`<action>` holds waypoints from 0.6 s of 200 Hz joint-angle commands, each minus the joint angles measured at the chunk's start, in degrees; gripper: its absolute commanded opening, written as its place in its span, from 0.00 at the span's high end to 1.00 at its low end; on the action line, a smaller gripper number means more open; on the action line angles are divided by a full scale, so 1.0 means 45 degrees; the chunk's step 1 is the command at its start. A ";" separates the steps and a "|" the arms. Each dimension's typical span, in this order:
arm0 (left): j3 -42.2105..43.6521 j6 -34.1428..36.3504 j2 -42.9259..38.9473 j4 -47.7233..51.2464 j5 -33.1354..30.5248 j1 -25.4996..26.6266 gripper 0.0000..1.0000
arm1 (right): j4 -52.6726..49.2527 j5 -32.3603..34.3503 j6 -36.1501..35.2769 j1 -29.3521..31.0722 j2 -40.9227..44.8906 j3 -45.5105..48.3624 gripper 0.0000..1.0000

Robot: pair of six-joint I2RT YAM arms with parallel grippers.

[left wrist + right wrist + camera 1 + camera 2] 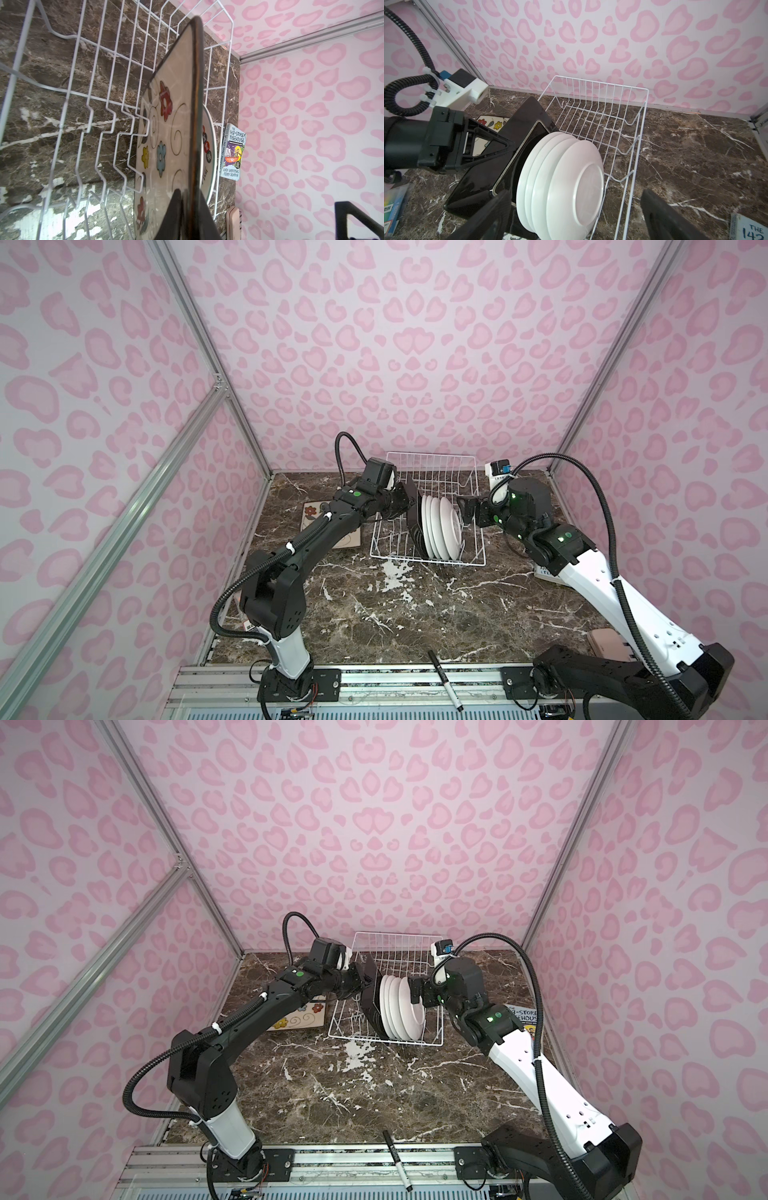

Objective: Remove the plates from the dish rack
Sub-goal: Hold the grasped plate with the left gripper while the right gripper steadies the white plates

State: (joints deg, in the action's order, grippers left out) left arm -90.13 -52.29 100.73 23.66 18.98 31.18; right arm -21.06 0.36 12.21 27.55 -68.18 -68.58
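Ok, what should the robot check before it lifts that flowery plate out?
1. Left gripper shut on the square plate's edge: ok.
2. Square plate free of the dish rack wires: cannot tell.
3. Right gripper open: ok.
4. Right gripper not touching the round white plates: cannot tell.
5. Round white plates standing upright in the dish rack: ok.
6. Flowered plate lying flat on the marble table, beside the rack: ok.
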 commanded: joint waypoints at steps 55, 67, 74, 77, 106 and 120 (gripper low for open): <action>-0.0353 -0.1077 0.0271 -0.2329 0.0858 0.0435 0.96 | 0.0131 -0.0217 -0.0193 -0.0312 -0.0005 0.0187 0.01; -0.0439 -0.0969 0.0272 -0.2164 0.0826 0.0457 0.96 | 0.0172 -0.0276 -0.0193 -0.0356 -0.0024 0.0229 0.01; -0.0523 -0.0770 0.0253 -0.1956 0.0708 0.0454 0.96 | 0.0168 -0.0296 -0.0179 -0.0377 -0.0034 0.0234 0.01; -0.0558 -0.0705 0.0253 -0.1864 0.0660 0.0444 0.96 | 0.0168 -0.0305 -0.0174 -0.0380 -0.0042 0.0239 0.01; -0.0687 -0.0392 0.0117 -0.1575 0.0566 0.0435 0.96 | 0.0258 -0.0432 -0.0135 -0.0417 -0.0099 0.0279 0.01; -0.0733 -0.0267 0.0024 -0.1436 0.0530 0.0445 0.96 | 0.0219 -0.0451 -0.0154 -0.0439 -0.0151 0.0264 0.01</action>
State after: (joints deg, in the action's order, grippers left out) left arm -91.61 -54.24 102.19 23.94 19.05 33.17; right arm -20.88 -1.17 11.81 25.65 -68.38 -67.70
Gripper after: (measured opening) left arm 0.122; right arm 0.990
